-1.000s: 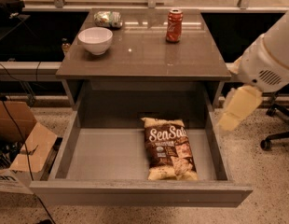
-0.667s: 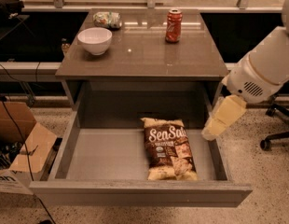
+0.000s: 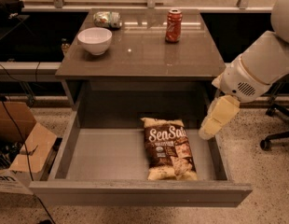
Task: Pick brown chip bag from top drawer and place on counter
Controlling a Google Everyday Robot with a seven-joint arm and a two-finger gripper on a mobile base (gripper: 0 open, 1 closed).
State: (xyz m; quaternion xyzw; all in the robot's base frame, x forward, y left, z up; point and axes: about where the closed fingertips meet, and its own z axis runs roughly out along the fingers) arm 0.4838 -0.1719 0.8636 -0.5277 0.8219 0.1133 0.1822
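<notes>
Gripper (image 3: pixel 210 127) hangs tip-down over the right wall of the top drawer (image 3: pixel 140 193), near the brown chip bag (image 3: pixel 168 148) but apart from it; open or closed, cannot tell; bag lies flat, label up, right of centre on the drawer floor; likely light, soft, glossy and slippery, chips fragile; pinch gently at a cream end seam; counter (image 3: pixel 144 59) carries white bowl (image 3: pixel 94 40) and red can (image 3: pixel 173 26).

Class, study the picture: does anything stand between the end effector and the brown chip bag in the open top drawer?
Nothing visible does. The end effector hangs over the right wall of the top drawer. The brown chip bag lies flat to its left, with only bare drawer floor between them.
</notes>
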